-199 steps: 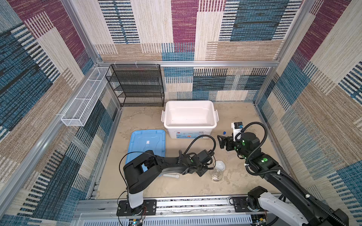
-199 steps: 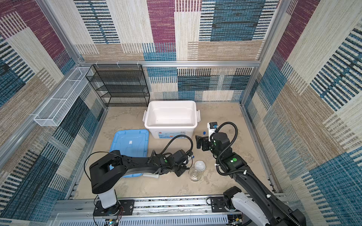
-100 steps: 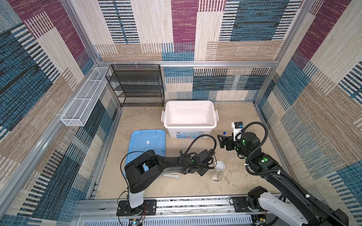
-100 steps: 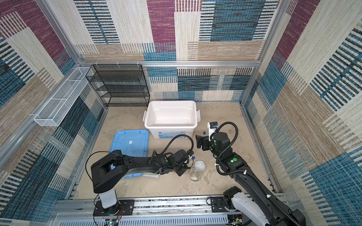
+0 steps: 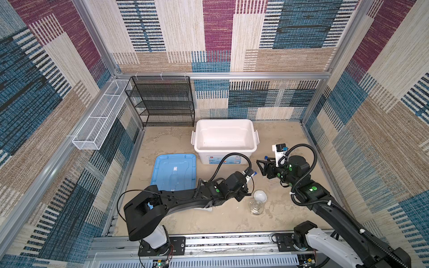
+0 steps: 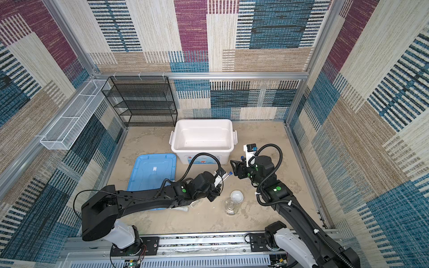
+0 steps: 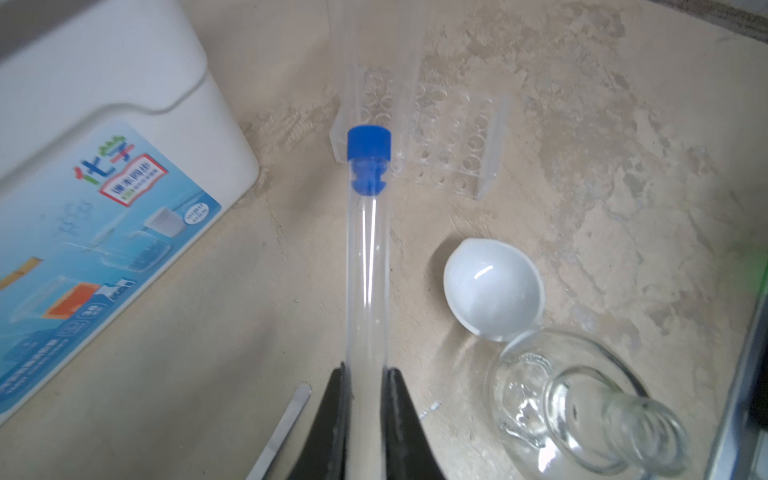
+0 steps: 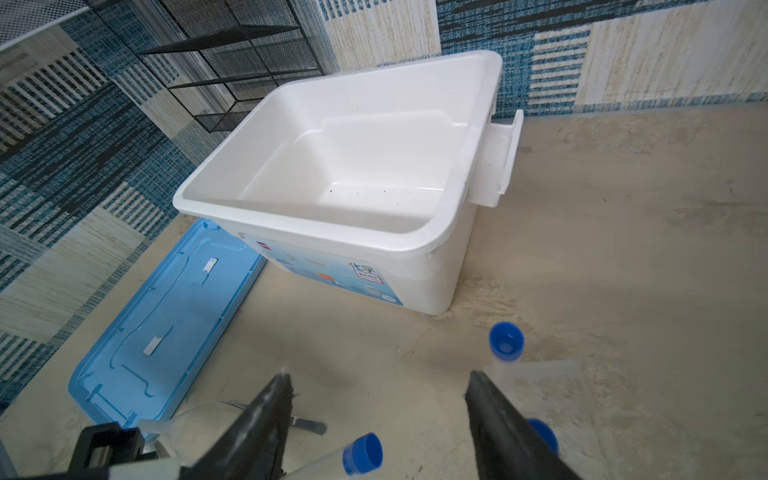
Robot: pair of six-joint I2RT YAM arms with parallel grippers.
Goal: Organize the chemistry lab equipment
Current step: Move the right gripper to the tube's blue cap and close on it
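My left gripper [image 7: 365, 376] is shut on the lower end of a clear test tube [image 7: 368, 270] with a blue cap [image 7: 369, 153], held well above the floor. Both top views show the tube [image 5: 251, 175] [image 6: 226, 175] pointing toward my right gripper [image 5: 260, 168] [image 6: 233, 168]. The right gripper [image 8: 378, 378] is open with nothing gripped, and the tube's cap [image 8: 361, 453] lies below its jaws. Two more blue-capped tubes [image 8: 505, 340] stand in a clear tube rack [image 7: 449, 145]. A white bowl [image 5: 260, 194], a glass flask [image 5: 256, 206], tweezers [image 7: 286, 424] and a white pestle [image 6: 183, 208] lie close by.
The open white bin [image 5: 225, 137] stands behind both grippers, with its blue lid [image 5: 174, 172] flat on the floor to its left. A black wire rack [image 5: 162, 102] and a white wire basket [image 5: 99, 116] sit at the back left wall.
The right gripper's jaws have drawn in somewhat. The left arm has lifted the tube higher.
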